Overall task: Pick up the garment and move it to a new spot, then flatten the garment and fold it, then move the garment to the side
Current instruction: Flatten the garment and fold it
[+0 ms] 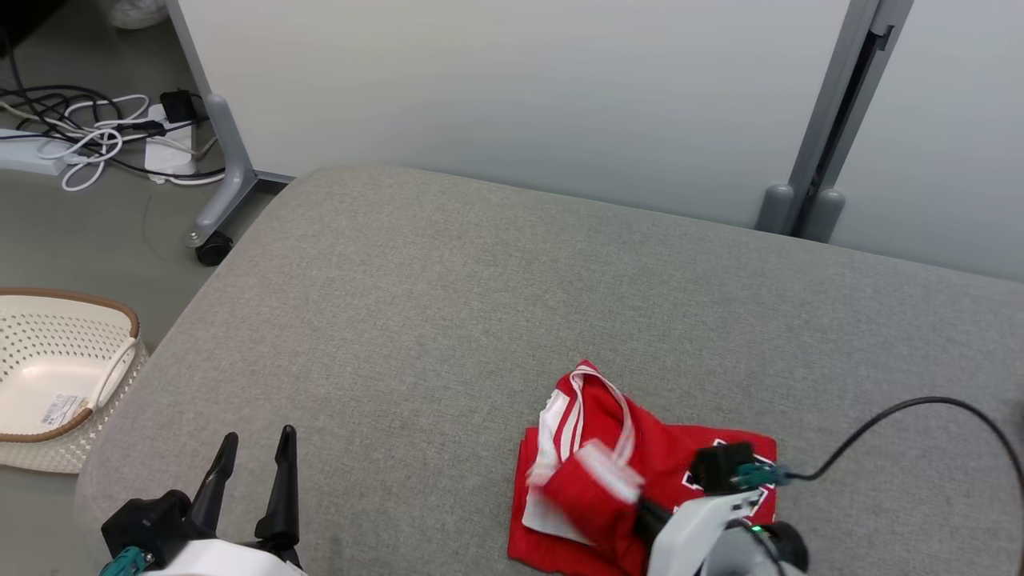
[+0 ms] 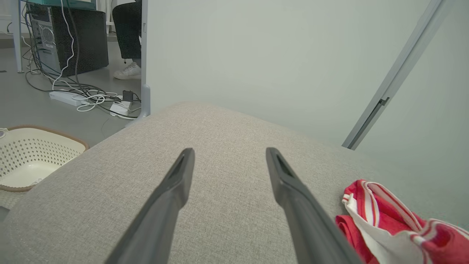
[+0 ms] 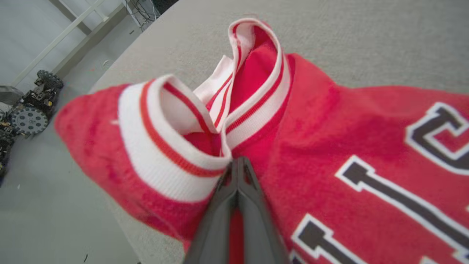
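Right end effector (image 3: 238, 160): closed on garment (image 3: 311, 146) trim, 5 o'clock.
Left end effector (image 1: 258, 436): open, 7 o'clock.
Risk: narrow pinch may slip during lift.

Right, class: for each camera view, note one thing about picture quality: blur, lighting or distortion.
Head view: even light on the cushion, but the red shirt smears where lifted. Left wrist view: sharp, though the wide lens stretches the open left pincer. Right wrist view: the cuff is fairly sharp beside the shut right pincer.
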